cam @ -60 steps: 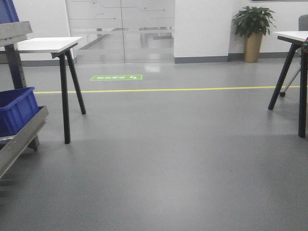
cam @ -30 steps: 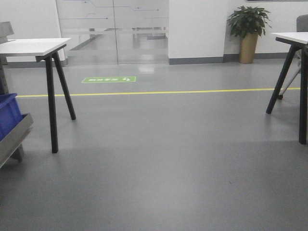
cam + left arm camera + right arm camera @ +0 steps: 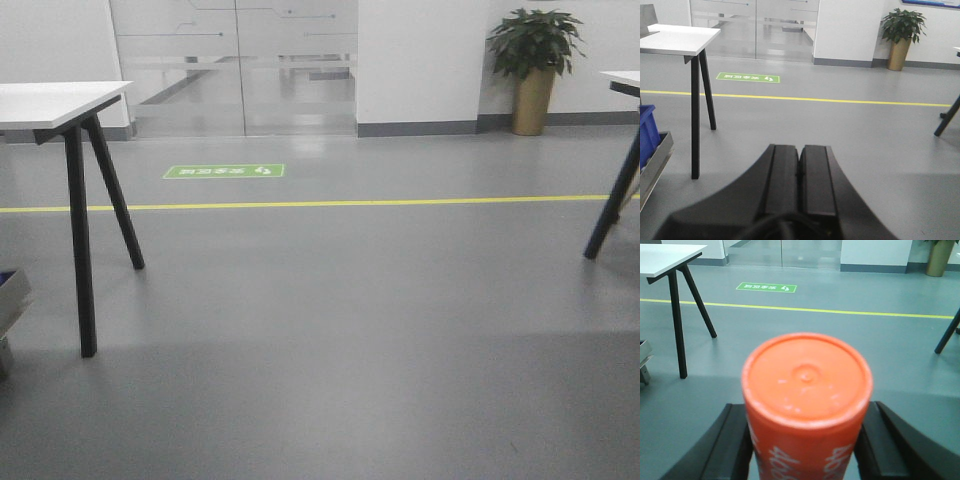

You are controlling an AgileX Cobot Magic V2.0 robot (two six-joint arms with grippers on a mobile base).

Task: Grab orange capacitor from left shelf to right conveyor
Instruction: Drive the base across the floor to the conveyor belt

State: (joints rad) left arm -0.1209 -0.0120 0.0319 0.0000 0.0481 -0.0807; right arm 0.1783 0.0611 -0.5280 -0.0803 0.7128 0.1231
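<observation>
now shelf (image 3: 654,159) nearly gone from front view, slid off left: base likely swinging right toward conveyor, not yet in sight. capacitor (image 3: 807,390) off shelf, clamped in right gripper (image 3: 807,445). left gripper (image 3: 799,175) pressed together, empty.

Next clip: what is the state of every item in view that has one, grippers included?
Orange cylindrical capacitor with white digits: clamped between the right gripper's fingers, one end facing the wrist camera.
Right gripper: shut on the capacitor.
Left gripper: shut, empty.
Frosted glass double doors: closed.
Blue plastic bin: sitting on the steel shelf, contents hidden.
</observation>
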